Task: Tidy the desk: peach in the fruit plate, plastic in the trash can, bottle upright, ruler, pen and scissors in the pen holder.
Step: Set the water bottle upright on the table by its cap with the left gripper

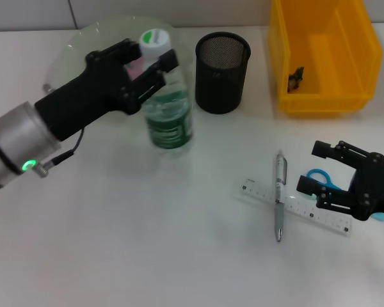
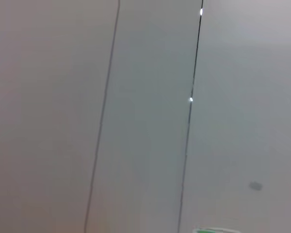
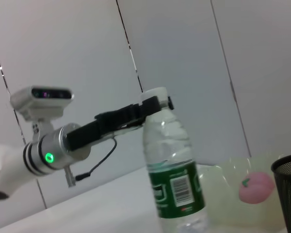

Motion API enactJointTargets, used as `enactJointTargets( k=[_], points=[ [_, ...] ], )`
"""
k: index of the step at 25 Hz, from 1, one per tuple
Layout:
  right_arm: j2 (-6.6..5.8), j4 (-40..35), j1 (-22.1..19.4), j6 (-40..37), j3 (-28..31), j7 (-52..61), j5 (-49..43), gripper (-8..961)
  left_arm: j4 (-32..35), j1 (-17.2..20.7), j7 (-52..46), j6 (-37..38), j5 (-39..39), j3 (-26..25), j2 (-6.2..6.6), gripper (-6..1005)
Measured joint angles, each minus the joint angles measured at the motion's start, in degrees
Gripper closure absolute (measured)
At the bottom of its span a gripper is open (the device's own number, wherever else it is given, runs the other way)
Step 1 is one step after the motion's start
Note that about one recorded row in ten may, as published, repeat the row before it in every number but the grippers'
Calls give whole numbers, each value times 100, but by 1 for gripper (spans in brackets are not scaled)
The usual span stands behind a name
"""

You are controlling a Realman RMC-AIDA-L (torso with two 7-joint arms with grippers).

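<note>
White desk, pale panelled wall behind. Step in hand, by the look of it: bottle upright. Upright but not yet set down, bottle point(image 1: 169, 121), with left gripper point(image 1: 147, 61) closed on its neck just under the white cap, one finger either side. Seems clamped rather than merely near; confirmed from the right wrist view, where the dark fingers meet the neck. Nothing useful from the left wrist view beyond wall panels and a sliver of green at the edge.

Beyond that gripper and partly hidden by it: clear fruit plate point(image 1: 77, 45), with peach point(image 3: 256, 187) lying in it, so that item looks done. Just beside the bottle, on the far side from the left arm: black mesh pen holder point(image 1: 223, 71), nothing visibly in it. Further along, yellow trash can point(image 1: 323, 96) with a small dark scrap inside; impossible to say whether plastic.

Next call for the left side, judged only from this: set the bottle down on its base, let go of the neck gently and lift clear without tipping the bottle.

Low over the desk, right gripper point(image 1: 313, 167), fingers spread apart, holding nothing. Directly beneath and partly covered by it: scissors point(image 1: 320, 178), blue handle showing between the fingers. Just ahead of the fingertips: ruler point(image 1: 288, 204) flat on the desk, pen point(image 1: 280, 198) lying across it. All three yet to go in the holder.
</note>
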Motion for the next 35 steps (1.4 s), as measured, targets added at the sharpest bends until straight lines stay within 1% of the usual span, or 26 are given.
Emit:
enactJointTargets(
  k=[4,8,11,18,23,35],
  points=[
    [21,39,99,9,-1,16,-3,107,-601,-94,824,243,-56,-196,-22,557],
    [59,50,191,72,-9,22,-6,107,-1107,-211,1653,268,-237,-166,-56,558],
    [68,120,246,115,-14,22,-6,107,-1459,-335,2016,338,-413,-123,-57,559],
    [70,180,285,143,-16,-2,-6,107,-1585,-396,2157,319,-448,-136,-57,556],
    [70,181,286,194,-16,-5,-6,108,-1799,-519,2168,232,-644,-160,-57,554],
    [79,181,286,204,-16,-18,-5,117,-1846,-552,2174,-21,-743,-175,-57,549]
  ],
)
